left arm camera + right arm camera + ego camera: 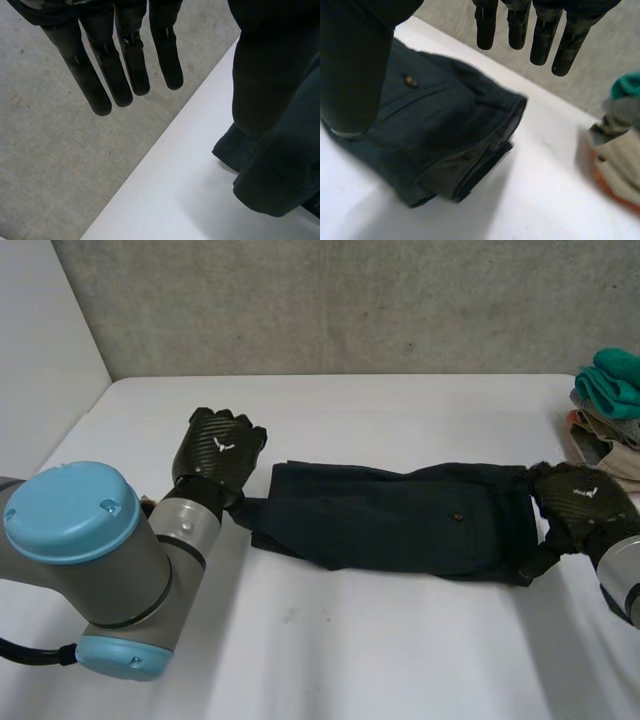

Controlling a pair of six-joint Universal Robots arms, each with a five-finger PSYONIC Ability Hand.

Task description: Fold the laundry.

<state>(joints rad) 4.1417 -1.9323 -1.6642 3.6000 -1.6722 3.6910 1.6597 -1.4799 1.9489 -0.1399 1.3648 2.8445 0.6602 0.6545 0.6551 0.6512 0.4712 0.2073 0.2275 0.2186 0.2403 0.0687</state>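
1. the head view takes in the full length of the dark navy cloth trousers (400, 520). they lie flat across the middle of the white table (350, 650). the left hand (220, 448) is at their narrow leg end and the right hand (582, 500) at their wide waist end.
2. that view also shows a pile of teal, grey, beige and orange clothes (606, 405) at the table's right edge. it sits near the right hand and apart from the trousers.
3. the left wrist view shows what the back of the hand hides from above. the left hand's fingers (125, 75) are straight, slightly spread and in the air, with the grey wall (50, 150) behind them. they hold nothing. the leg hem lies on the table beside the thumb, and i cannot tell whether the thumb touches it.
4. the right wrist view shows the right hand's fingers (540, 35) straight and clear above the waistband, so this hand is also open with nothing in its grasp. its thumb (355, 65) hangs over the cloth, but whether it touches is unclear.
5. both hands have their backs turned up toward the head camera. the left arm's light-blue cap (70, 510) is at the near left.
6. the trousers are folded lengthwise, with the legs stacked and lightly wrinkled. they taper toward the left hand. the waist end shows stacked layers, with a small brown button (410, 80) on a pocket.
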